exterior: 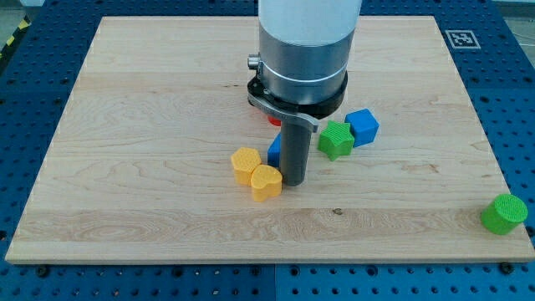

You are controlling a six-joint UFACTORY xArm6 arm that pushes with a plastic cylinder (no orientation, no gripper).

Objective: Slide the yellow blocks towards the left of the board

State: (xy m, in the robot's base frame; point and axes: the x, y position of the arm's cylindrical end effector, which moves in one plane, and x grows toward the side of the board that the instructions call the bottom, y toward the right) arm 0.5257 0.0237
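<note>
Yellow blocks [256, 173]: two, touching, by my tip [293, 181]

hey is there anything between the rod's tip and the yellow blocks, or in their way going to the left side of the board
Nothing visible. My tip sits right against the view's right side of the yellow heart block, with the yellow hexagon block just beyond it. The board to their left shows no blocks. A blue block is partly hidden behind the rod.

yellow hexagonal block [246, 164]: touching the yellow heart-shaped block [266, 182], on its upper left
my tip [293, 181]: just right of the heart
blue block [274, 151]: partly hidden behind the rod
green star-shaped block [335, 139]: touching the blue cube [363, 126]
green cylinder [504, 213]: wooden tabletop's [150, 100] lower right edge
</note>
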